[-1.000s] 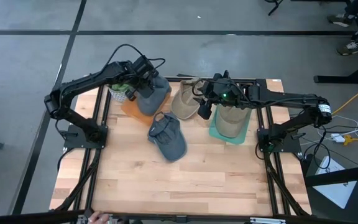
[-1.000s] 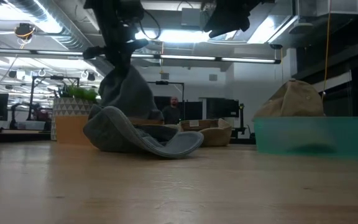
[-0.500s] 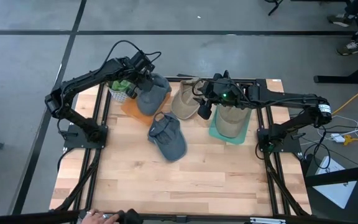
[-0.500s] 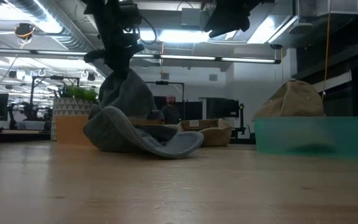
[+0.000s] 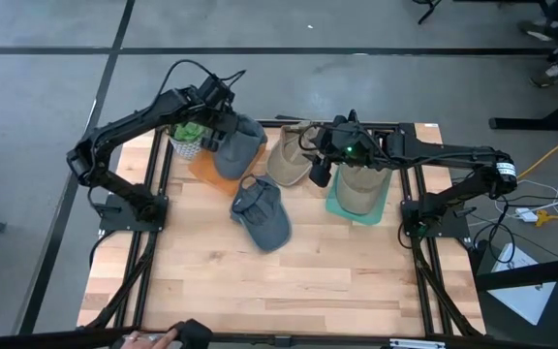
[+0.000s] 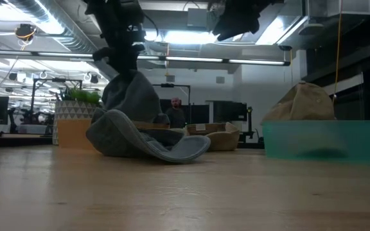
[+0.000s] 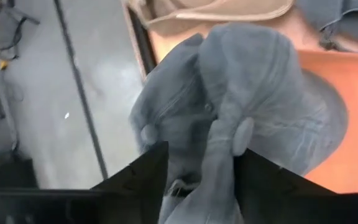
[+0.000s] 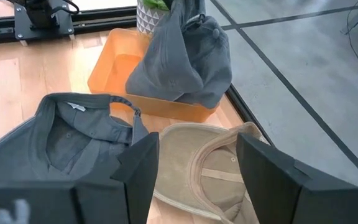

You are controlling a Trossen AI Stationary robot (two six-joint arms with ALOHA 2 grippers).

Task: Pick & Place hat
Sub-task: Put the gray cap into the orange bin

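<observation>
Your wooden table (image 5: pixel 260 281) carried four hats: one grey hat (image 5: pixel 236 147) sat in the orange tray (image 5: pixel 201 170), where your left gripper (image 5: pixel 217 114) hovered just above it with fingers parted. Another grey cap (image 5: pixel 263 215) lay mid-table, a tan cap (image 5: pixel 289 155) behind it. Your right gripper (image 5: pixel 320 171) waited open beside the teal bin (image 5: pixel 335 204).

From my left wrist cam, my own fingers (image 7: pixel 142 177) block the lower part of the grey hat (image 7: pixel 253 106), so can't tell if I'm touching it. The orange bin (image 5: pixel 204 167) is mostly buried under that hat from above. Low down, the tan hat (image 6: pixel 304 102) sits half hidden inside the teal bin (image 6: pixel 320 141).
</observation>
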